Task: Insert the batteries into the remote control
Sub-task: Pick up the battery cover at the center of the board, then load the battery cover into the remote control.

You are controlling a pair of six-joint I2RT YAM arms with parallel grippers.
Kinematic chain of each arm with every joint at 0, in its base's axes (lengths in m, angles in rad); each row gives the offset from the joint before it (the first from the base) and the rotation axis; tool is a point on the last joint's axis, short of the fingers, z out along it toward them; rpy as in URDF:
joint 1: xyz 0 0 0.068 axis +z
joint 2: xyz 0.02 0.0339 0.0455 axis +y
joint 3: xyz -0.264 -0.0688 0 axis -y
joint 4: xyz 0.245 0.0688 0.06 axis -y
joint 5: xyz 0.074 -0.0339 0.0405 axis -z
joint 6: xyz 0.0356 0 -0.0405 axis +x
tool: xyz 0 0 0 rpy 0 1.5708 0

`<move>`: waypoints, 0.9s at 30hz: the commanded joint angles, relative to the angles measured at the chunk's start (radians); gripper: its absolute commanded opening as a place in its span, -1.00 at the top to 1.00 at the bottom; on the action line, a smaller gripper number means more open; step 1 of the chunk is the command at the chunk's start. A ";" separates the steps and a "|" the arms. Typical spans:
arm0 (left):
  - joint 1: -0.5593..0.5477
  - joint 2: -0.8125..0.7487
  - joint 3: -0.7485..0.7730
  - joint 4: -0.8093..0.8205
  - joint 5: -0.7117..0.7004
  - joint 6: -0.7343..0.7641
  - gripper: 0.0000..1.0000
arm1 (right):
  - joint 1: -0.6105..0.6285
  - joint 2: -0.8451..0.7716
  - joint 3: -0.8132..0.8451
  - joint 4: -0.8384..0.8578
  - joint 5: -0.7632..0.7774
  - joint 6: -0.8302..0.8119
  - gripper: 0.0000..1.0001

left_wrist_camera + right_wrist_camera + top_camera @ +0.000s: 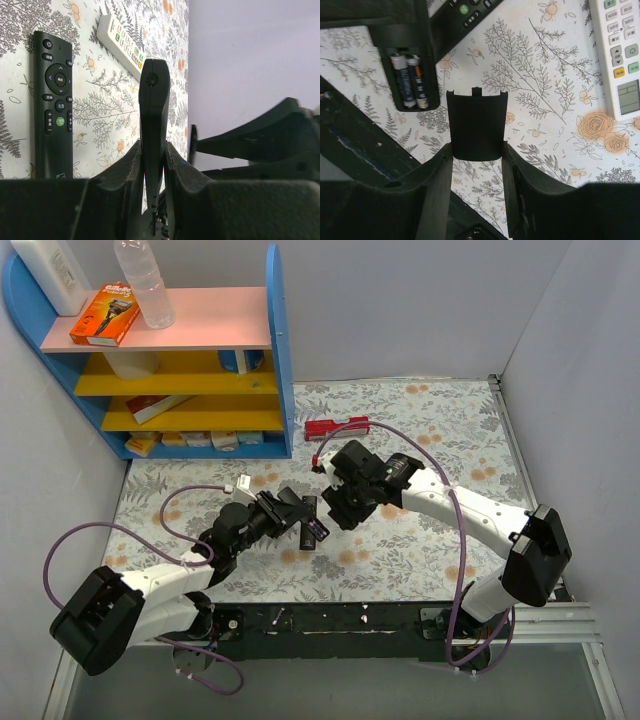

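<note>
My left gripper (pixel 154 150) is shut on the matte black remote control (pixel 154 110) and holds it edge-on above the table; it also shows in the top view (pixel 311 523). In the right wrist view the remote's open compartment (pixel 412 82) faces me with two dark blue batteries (pixel 409 80) lying side by side inside. My right gripper (pixel 476 150) is shut on the detachable black back cover (pixel 476 125), held just right of the compartment. In the top view the right gripper (pixel 342 506) sits close beside the left gripper (pixel 297 512).
A slimmer black remote with buttons (pixel 54 105) and a white remote (pixel 125 45) lie on the floral tablecloth below the grippers. The white remote also shows in the right wrist view (pixel 620 55). A red pack (pixel 335 427) lies near the blue shelf unit (pixel 280 360) at the back left.
</note>
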 commanded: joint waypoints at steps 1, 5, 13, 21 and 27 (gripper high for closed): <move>0.004 0.046 0.005 0.133 0.034 -0.022 1.00 | 0.009 -0.010 0.112 -0.098 -0.059 0.023 0.36; 0.005 0.089 0.013 0.205 0.051 -0.028 1.00 | 0.032 0.016 0.161 -0.127 -0.060 0.037 0.35; 0.004 0.106 0.025 0.282 0.071 -0.014 1.00 | 0.064 0.063 0.195 -0.106 -0.083 0.080 0.33; 0.002 0.103 0.025 0.308 0.087 -0.011 1.00 | 0.072 0.102 0.231 -0.090 -0.094 0.103 0.29; 0.004 0.098 0.025 0.325 0.088 -0.004 1.00 | 0.075 0.122 0.245 -0.110 -0.100 0.115 0.25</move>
